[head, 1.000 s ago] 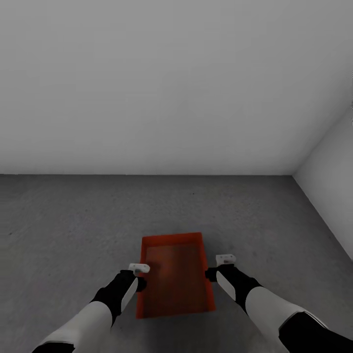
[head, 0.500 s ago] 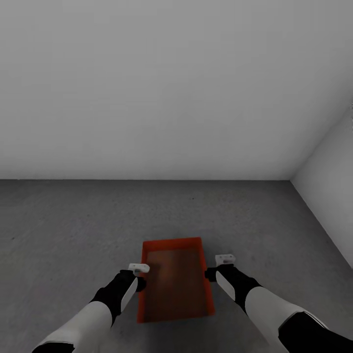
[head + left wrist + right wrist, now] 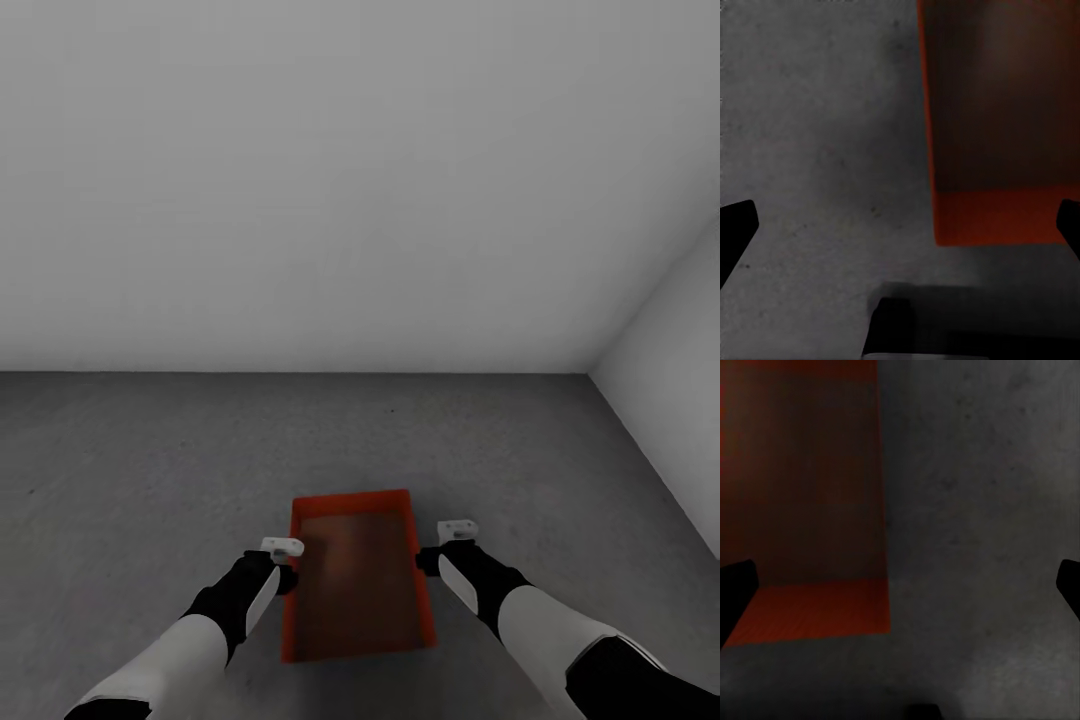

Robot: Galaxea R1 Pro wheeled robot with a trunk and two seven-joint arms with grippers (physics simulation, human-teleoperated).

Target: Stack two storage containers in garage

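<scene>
One orange-red storage container (image 3: pixel 355 580) rests open side up on the dark grey garage floor (image 3: pixel 150 470), directly between my two arms. My left gripper (image 3: pixel 284 572) hangs just outside its left long wall, and my right gripper (image 3: pixel 432 560) hangs just outside its right long wall. In the left wrist view the left gripper (image 3: pixel 900 225) is open, its black fingertips (image 3: pixel 739 225) spread wide over the concrete beside the container (image 3: pixel 1005 112). The right gripper (image 3: pixel 900 585) is equally open next to the container (image 3: pixel 795 510). The second container is out of view.
A plain white wall (image 3: pixel 300 200) stands ahead, meeting the floor a little beyond the bin. A second white wall (image 3: pixel 680 380) closes the right side and forms a corner. Bare concrete stretches to the left and ahead.
The whole picture has slid slightly downward, so the camera has moved. The arms keep their place beside the container, and both grippers stay open.
</scene>
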